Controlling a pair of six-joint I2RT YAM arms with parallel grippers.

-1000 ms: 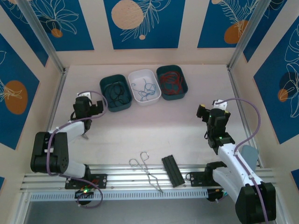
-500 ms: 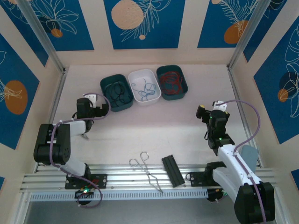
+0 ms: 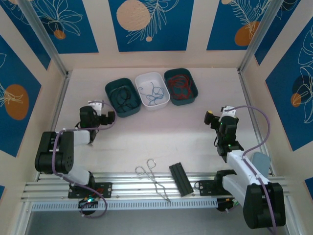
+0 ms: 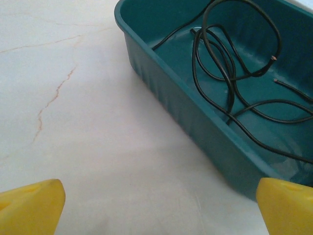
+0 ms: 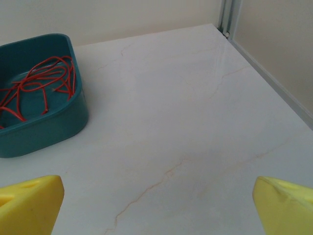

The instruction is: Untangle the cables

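Top external view has the cables sorted into 3 trays [image 3: 146, 74], black cable [image 3: 122, 96] left, blue cable [image 3: 151, 93] middle, red cable [image 3: 180, 86] right, and with left gripper [image 4: 159, 205] and right gripper [image 5: 156, 203] both spread wide and empty, untangling looks finished, leaving only parking the arms clear.

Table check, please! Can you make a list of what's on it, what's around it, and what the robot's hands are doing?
Surface: pale marbled table, faint brown veins, no spills seen.
Job's things: black cables in the left teal tray, blue cables in the white tray, red cables in the right teal tray.
Clutter: metal tongs and a black bar at the near edge.
Hands: left hand open, empty, beside the left teal tray; right hand open, empty, over bare table.
Cables: lilac cables loop along the arms.
Surroundings: blue leaf-patterned walls, metal rails in front.
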